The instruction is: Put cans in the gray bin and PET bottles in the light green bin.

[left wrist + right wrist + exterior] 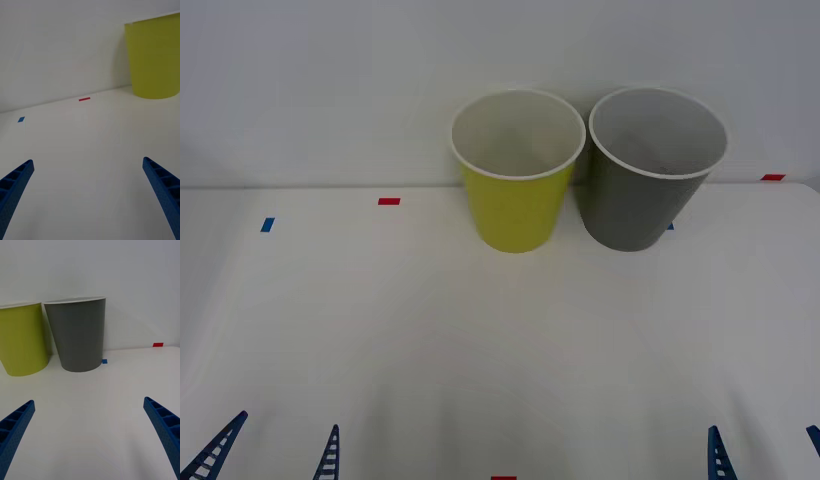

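Two cup-shaped bins stand side by side at the back of a white table (380, 330), the light green bin (516, 180) left of the gray bin (648, 180), while the left gripper (275, 452) and right gripper (765, 450) wait near the front edge with fingers spread and empty, so any can is best lowered straight over the gray rim.

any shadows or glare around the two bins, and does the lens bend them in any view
Front view: soft even light, no glare; the light green bin looks upright and the gray bin leans outward, a wide-angle effect. Right wrist view: faint shadows fall on the wall behind the bins. Left wrist view: a dim shadow lies beside the green bin.
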